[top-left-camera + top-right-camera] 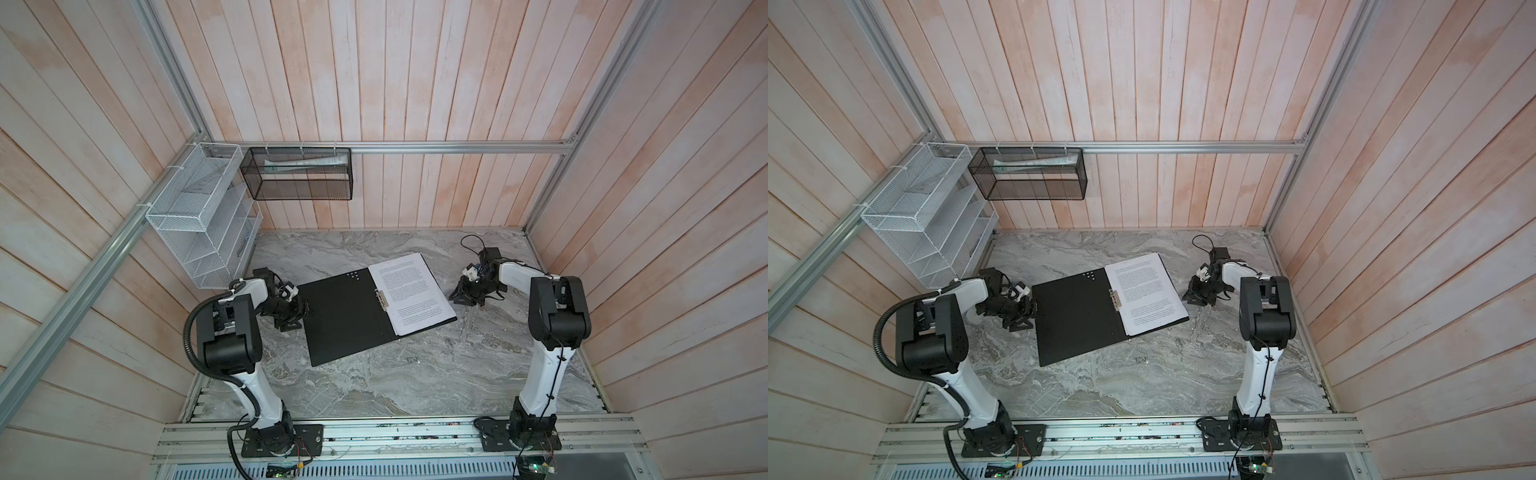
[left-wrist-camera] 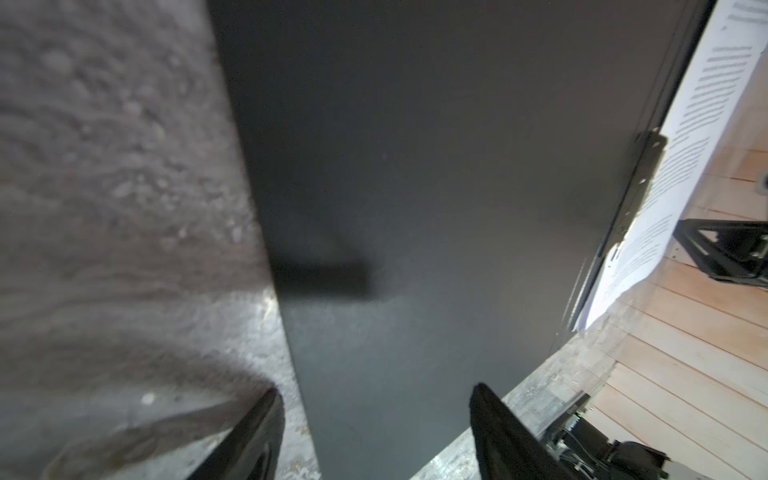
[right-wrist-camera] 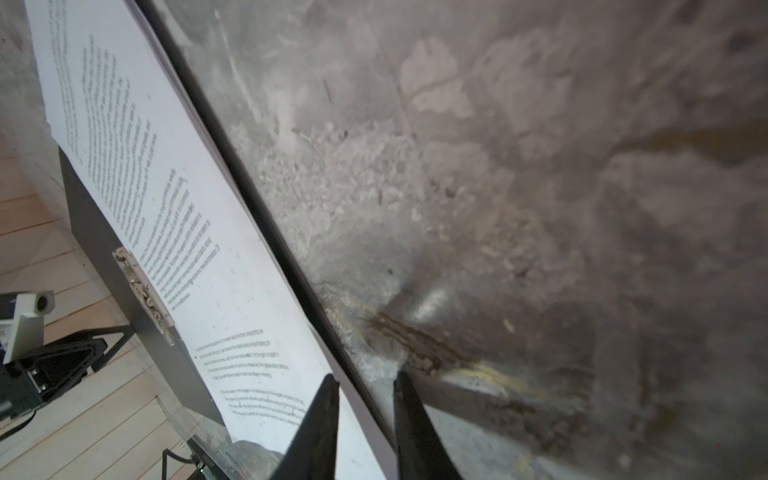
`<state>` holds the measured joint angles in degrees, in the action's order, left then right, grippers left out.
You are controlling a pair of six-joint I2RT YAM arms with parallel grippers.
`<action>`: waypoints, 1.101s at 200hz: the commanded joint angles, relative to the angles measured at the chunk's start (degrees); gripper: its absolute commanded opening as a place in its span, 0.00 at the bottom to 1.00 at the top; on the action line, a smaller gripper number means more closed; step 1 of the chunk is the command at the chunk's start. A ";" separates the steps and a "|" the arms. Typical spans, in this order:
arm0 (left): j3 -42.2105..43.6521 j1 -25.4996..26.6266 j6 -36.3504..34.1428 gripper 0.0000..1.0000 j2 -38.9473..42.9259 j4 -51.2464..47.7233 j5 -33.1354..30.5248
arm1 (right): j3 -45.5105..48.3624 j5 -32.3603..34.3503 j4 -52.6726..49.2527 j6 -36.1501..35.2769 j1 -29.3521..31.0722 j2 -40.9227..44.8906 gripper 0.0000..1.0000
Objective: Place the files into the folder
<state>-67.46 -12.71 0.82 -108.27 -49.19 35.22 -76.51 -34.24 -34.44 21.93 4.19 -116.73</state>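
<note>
On the marble table (image 1: 374, 386), the folder (image 1: 345, 324) lies open with the files (image 1: 411, 291) stacked on its right half beside the metal clip (image 1: 381, 300), so closing the cover looks like the step in hand. The left gripper (image 1: 300, 313) holds its fingers (image 2: 257, 436) wide apart, with the bare cover's outer edge between them; next it must pinch that edge and swing it over. The right gripper (image 1: 457, 296) has its fingers (image 3: 320, 424) narrowly apart around the files' outer edge, clamping nothing.

Print on files (image 1: 411, 291) illegible, basket (image 1: 299, 189) contents unclear
</note>
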 commanded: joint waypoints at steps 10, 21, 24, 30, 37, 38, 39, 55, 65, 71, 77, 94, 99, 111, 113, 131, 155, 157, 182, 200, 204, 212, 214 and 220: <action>-0.70 1.58 -1.64 0.73 -5.87 0.29 1.27 | 3.51 -5.03 -1.80 -2.25 -0.61 -0.21 0.27; -0.91 2.11 -1.52 0.73 -6.15 0.71 1.85 | 4.89 -5.21 -1.41 -2.16 -0.97 0.63 0.27; -1.02 2.27 -1.50 0.73 -6.23 0.76 2.06 | 5.12 -5.31 -1.41 -2.24 -1.04 0.75 0.27; -1.20 2.49 -1.52 0.73 -6.40 0.78 2.61 | 5.58 -5.52 -1.51 -2.33 -1.27 1.00 0.27; -1.46 2.75 -1.51 0.73 -6.59 0.80 3.36 | 6.04 -5.51 -1.45 -2.38 -1.52 1.27 0.27; -1.45 2.75 -1.47 0.73 -6.64 0.83 3.49 | 6.12 -5.54 -1.48 -2.40 -1.54 1.30 0.27; -1.53 2.77 -1.45 0.73 -6.71 0.84 3.51 | 6.07 -5.56 -1.45 -2.41 -1.54 1.36 0.27; -1.87 3.12 -1.91 0.73 -7.08 0.71 6.04 | 6.83 -5.58 -1.69 -2.59 -1.98 1.74 0.27; -2.00 3.34 -2.10 0.73 -7.05 0.84 7.03 | 7.03 -5.73 -1.59 -2.59 -2.23 2.15 0.27; -2.11 3.34 -2.37 0.73 -6.96 0.93 8.30 | 7.13 -6.18 -1.36 -2.45 -2.32 2.53 0.27; -2.22 3.38 -2.63 0.73 -6.84 1.02 9.28 | 7.37 -6.63 -1.04 -2.25 -2.55 2.87 0.27; -2.18 3.38 -2.91 0.73 -6.00 1.59 10.37 | 8.20 -9.53 1.11 -0.87 -3.25 4.58 0.27; -2.15 3.34 -2.97 0.73 -5.78 1.83 10.64 | 8.25 -10.38 1.50 -0.53 -3.54 4.91 0.26; -2.03 3.34 -3.06 0.73 -5.39 2.32 11.63 | 8.24 -11.69 1.66 -0.26 -3.72 5.58 0.26; -1.99 3.36 -3.09 0.73 -5.38 2.40 11.87 | 8.22 -12.00 1.66 -0.25 -3.74 5.66 0.26; -2.30 3.33 -2.91 0.73 -5.69 3.10 14.21 | 8.13 -14.43 1.66 -0.14 -3.76 6.42 0.26; -3.15 3.33 -2.62 0.73 -6.95 3.80 16.82 | 8.15 -15.30 0.78 -0.66 -3.70 7.45 0.26; -3.22 3.36 -2.54 0.73 -7.06 3.92 16.88 | 8.05 -14.99 0.53 -0.84 -3.74 7.54 0.26; -3.67 3.39 -1.92 0.73 -7.41 4.36 14.38 | 6.46 -4.20 -3.50 -1.53 -4.66 9.07 0.26; -3.39 3.32 -1.91 0.73 -6.58 4.87 11.41 | 5.11 3.48 -4.92 -1.31 -5.18 10.91 0.27; -3.30 3.37 -1.95 0.73 -6.31 4.87 10.80 | 4.95 4.06 -4.89 -1.20 -5.36 11.34 0.27; -3.25 3.32 -1.95 0.73 -5.92 4.98 9.88 | 4.75 5.13 -4.99 -0.97 -5.65 11.96 0.27; -3.21 3.33 -1.92 0.73 -5.84 5.02 9.67 | 4.67 5.49 -5.11 -0.94 -5.67 12.07 0.28; -3.25 3.37 -1.95 0.73 -5.58 4.94 9.06 | 4.24 6.79 -5.50 -0.92 -5.72 12.34 0.28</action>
<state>-70.43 -9.61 -0.86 -114.13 -45.78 49.19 -69.84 -36.07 -36.69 21.21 -0.69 -107.22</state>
